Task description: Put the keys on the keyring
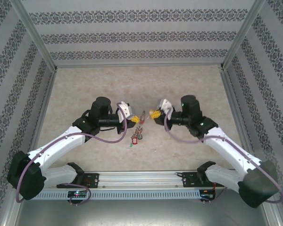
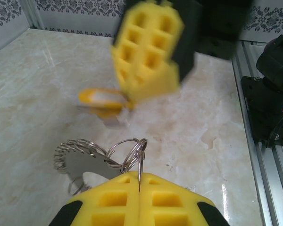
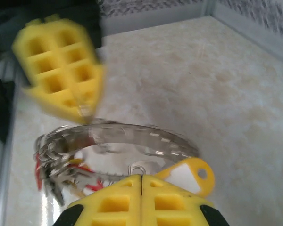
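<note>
- Yellow foam pads (image 2: 113, 200) of the left gripper (image 2: 139, 181) are sitting closest to the lens, pressing fully together and pinching a thin wire loop of the keyring (image 2: 80, 153).
- Facing it, the right gripper (image 3: 141, 181) is clamping just as tightly, nipping the metal eyelet end of a yellow-tagged key (image 3: 191, 174) just beside the hoop's rim.
- Between the two grippers the keyring is hanging around the middle of the worktop (image 1: 85, 89), a little toward its near edge. Its red tags (image 1: 134, 139) are trailing off toward that edge, and whether they are touching the surface is not showing clearly.
- Judging by its look, the hoop is behaving as light, stiff, springy steel, while its crowded fringe is dangling loosely and likely swinging with any move.
- Smooth wire is probably slipping easily in soft foam, so a bare stretch of rim near the opening is looking like the best hold.
- For the key, the flat plastic tag is offering a broader hold and would be leaving the eyelet free for threading.
- Underneath, the pale marbled worktop is looking glossy and hard, so dropped metal would likely be sliding on it.
- Patterned walls (image 1: 132, 35) are closing in the far and side edges, and an aluminium rail (image 1: 141, 176) is running along the near edge.
</note>
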{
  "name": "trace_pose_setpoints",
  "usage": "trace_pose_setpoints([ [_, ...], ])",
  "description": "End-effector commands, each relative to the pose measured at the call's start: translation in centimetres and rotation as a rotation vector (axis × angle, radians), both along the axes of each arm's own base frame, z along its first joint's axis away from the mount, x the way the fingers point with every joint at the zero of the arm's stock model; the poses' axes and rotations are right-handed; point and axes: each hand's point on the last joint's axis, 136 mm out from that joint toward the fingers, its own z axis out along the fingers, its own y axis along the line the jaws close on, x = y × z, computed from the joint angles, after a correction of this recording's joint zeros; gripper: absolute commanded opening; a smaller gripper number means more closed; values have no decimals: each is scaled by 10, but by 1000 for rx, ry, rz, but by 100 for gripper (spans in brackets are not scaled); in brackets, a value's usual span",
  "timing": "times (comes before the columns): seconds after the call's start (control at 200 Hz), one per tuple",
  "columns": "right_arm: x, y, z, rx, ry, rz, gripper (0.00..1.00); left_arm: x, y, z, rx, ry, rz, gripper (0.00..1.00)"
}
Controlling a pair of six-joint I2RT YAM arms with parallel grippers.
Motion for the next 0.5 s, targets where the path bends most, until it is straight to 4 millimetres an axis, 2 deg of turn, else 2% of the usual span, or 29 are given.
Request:
trace_pose_setpoints([
  [0.0, 8, 0, 16, 134, 311, 52, 0, 6, -5, 37, -57, -142, 10, 0],
  [0.045, 15, -1, -13, 22, 421, -27, 0, 9, -2, 37, -54, -158, 33, 0],
  [0.09, 25, -10, -48, -136, 492, -154, 0, 12, 1, 38, -52, -172, 61, 0],
  [0.18, 25, -22, -106, -342, 603, -274, 0, 16, 8, 39, -38, -195, 111, 0],
  [0.37, 26, -21, -164, -379, 768, -403, 0, 18, 23, 42, -19, -234, 188, 0],
  [0.495, 22, -15, -188, -445, 800, -404, 0, 18, 31, 43, -13, -257, 228, 0],
])
